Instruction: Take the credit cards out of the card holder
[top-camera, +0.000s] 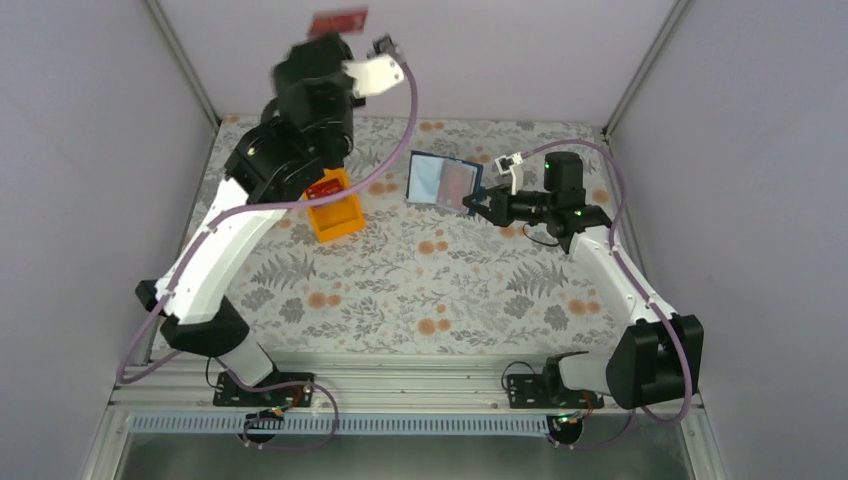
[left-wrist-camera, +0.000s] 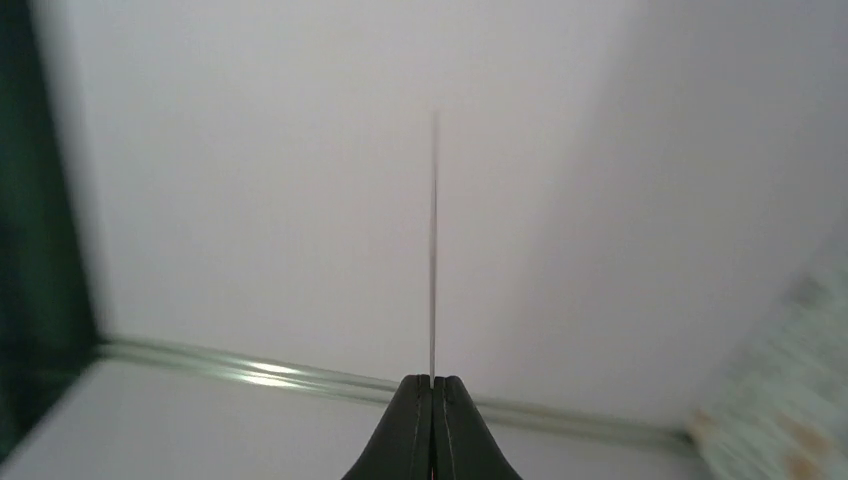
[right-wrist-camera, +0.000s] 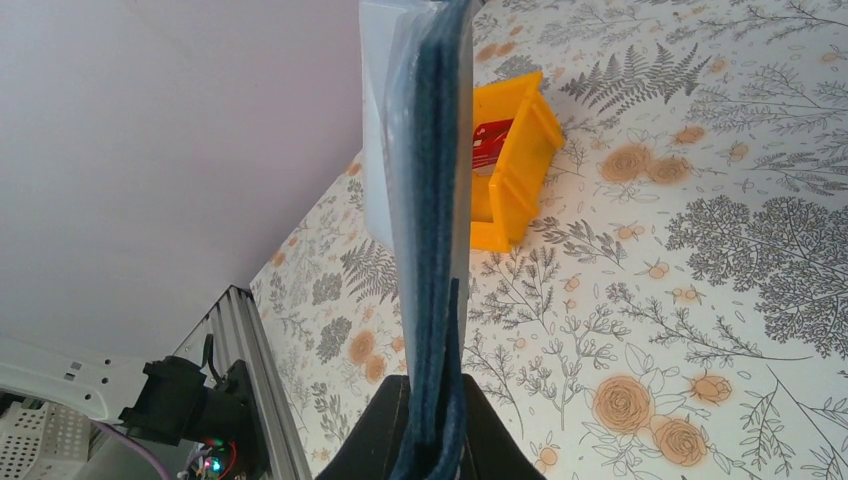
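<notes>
Aluminium rail (top-camera: 420, 372) edges floral tablecloth (top-camera: 450, 290) between pale walls (top-camera: 500, 60), card holder (top-camera: 443, 181) aloft

Count from my remote station:

- I see two red credit cards, one (top-camera: 337, 21) above the far edge of the bench and one (top-camera: 324, 187) in the tray.
- One blue card holder (top-camera: 444, 181).
- One orange tray (top-camera: 335, 215), toward the far-left corner.
- Two grippers: left gripper (left-wrist-camera: 433, 385), right gripper (top-camera: 478, 205).
</notes>
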